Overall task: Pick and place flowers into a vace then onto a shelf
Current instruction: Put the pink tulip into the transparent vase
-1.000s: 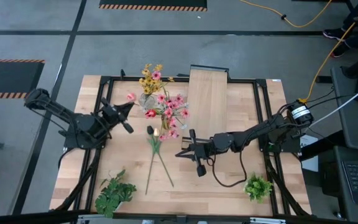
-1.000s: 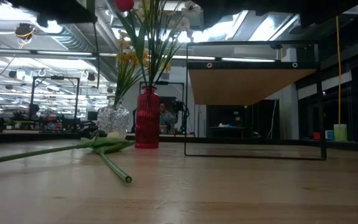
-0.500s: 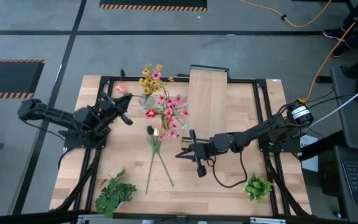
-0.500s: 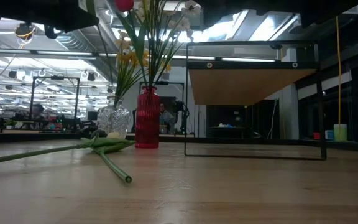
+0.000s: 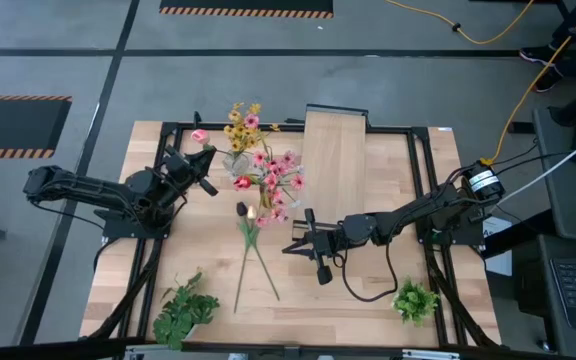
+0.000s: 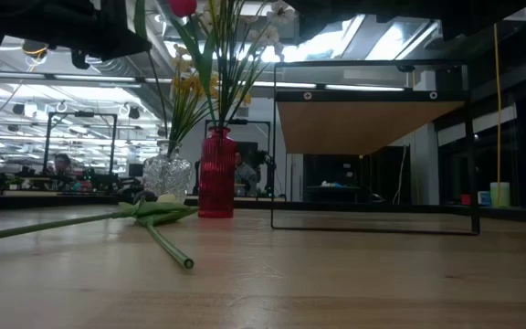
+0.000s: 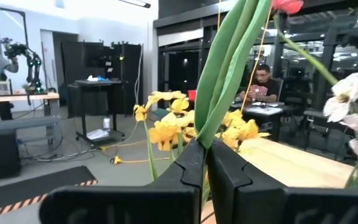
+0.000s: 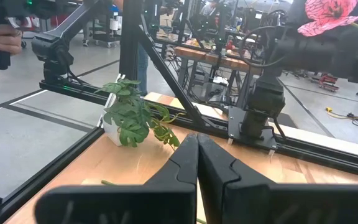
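Observation:
My left gripper (image 5: 205, 160) hangs above the table's far left and is shut on a flower with a pink tulip head (image 5: 199, 136), just left of the clear glass vase (image 5: 234, 160). Yellow daisies (image 5: 242, 126) stand in that vase. Beside it a red cylinder (image 6: 215, 174) holds pink blossom sprays (image 5: 276, 178). Two more flowers (image 5: 249, 252) lie flat on the tabletop, one with a dark purple, almost black tulip head (image 5: 241, 209). The wooden shelf (image 5: 333, 155) stands at the far middle. My right gripper (image 5: 303, 240) waits shut and holding nothing above the table's middle. My left gripper pinches the flower's green stem and leaves (image 7: 219, 118) between its two fingers (image 7: 188, 165). The fingers lie about level, pointing toward the vase and the table's far right. The stem rises out past the fingertips to the blossom (image 7: 288, 5), clear of the table. Its lower end is hidden.
Two bushy green bunches stand near the front edge, one at the left (image 5: 183, 310) and one at the right (image 5: 414, 298). A dark frame (image 5: 423, 180) runs round the tabletop. People sit and stand in the room beyond the table.
My left gripper has swung toward the table's far edge with the tulip and turned, while the arm drew back toward the left edge. The blossom now stands farther from the near edge, still left of the vase. My right arm has kept still.

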`<act>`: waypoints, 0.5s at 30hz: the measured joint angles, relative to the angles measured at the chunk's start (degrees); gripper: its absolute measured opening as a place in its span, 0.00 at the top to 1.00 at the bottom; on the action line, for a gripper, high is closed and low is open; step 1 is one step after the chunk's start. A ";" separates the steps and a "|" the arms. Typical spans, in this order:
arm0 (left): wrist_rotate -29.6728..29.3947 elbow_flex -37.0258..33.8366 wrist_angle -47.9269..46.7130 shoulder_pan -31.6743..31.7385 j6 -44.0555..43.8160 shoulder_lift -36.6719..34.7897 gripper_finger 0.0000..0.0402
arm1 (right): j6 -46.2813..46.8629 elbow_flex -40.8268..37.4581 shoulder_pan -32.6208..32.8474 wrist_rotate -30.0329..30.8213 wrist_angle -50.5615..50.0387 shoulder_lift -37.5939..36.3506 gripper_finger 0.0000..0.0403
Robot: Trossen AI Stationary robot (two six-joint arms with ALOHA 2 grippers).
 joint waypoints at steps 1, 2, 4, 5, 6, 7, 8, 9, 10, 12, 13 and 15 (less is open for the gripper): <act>0.28 -0.01 -0.03 0.52 -0.32 0.33 0.99 | 0.00 0.00 0.00 0.00 -0.02 0.00 0.99; 0.51 0.01 -0.20 1.00 -0.70 0.67 0.99 | 0.00 0.00 0.00 0.00 -0.03 0.00 0.99; 1.23 -0.01 -0.64 2.00 -1.36 1.32 0.99 | 0.00 0.00 0.00 0.00 -0.04 0.00 0.99; 1.57 -0.01 -1.03 2.45 -1.81 1.68 0.99 | 0.00 0.00 0.00 0.00 -0.04 0.00 0.99; 1.75 -0.01 -1.55 2.90 -2.49 1.97 0.99 | 0.00 0.00 0.00 0.00 -0.05 0.00 0.99; 1.75 -0.01 -2.15 3.33 -3.34 2.30 0.99 | 0.00 0.00 0.00 0.00 -0.06 0.00 0.99; 1.74 -0.01 -2.79 3.72 -4.14 2.63 0.99 | 0.00 0.00 0.00 0.00 -0.07 0.00 0.99; 1.75 -0.01 -3.26 4.11 -5.07 2.94 0.99 | 0.00 0.00 0.00 0.00 -0.11 0.00 0.99; 1.74 -0.01 -3.55 4.51 -5.76 3.27 0.99 | 0.00 0.00 0.00 0.00 -0.15 0.00 0.99; 1.72 -0.01 -3.60 5.17 -5.97 3.97 0.99 | 0.00 0.00 0.00 0.00 -0.28 0.00 0.99; 1.73 -0.01 -3.61 5.46 -5.97 4.31 0.99 | 0.00 0.02 0.00 0.00 -0.30 0.00 0.99; 1.78 -0.01 -3.92 6.03 -6.49 4.93 0.99 | 0.00 0.02 0.00 0.00 -0.30 0.00 0.99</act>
